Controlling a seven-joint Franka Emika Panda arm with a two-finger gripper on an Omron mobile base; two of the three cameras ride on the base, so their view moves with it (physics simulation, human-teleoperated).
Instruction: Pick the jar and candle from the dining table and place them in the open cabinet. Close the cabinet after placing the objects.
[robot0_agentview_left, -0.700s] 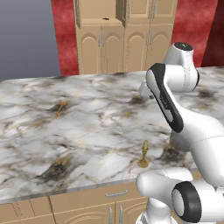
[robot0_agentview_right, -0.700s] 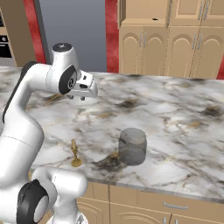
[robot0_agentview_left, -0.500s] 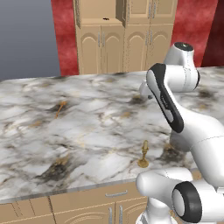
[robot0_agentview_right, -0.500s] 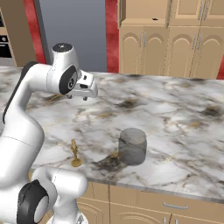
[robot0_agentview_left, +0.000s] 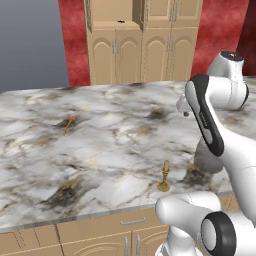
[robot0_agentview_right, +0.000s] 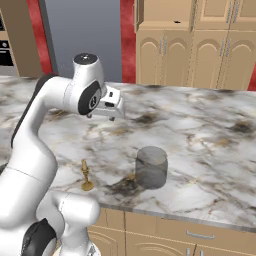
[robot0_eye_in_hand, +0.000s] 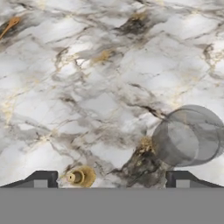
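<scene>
Hand view: jaws spread wide above the surface, one candle at 7 o'clock, one jar at 4 o'clock; base views add the cabinet.

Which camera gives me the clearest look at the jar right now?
The right base view: the jar stands whole and unblocked on the dining table. The hand view looks down into it; in the left base view the arm hides part of it.

In the left base view the jar sits partly hidden behind the arm at right; the cabinet is cut off at the top edge.
</scene>
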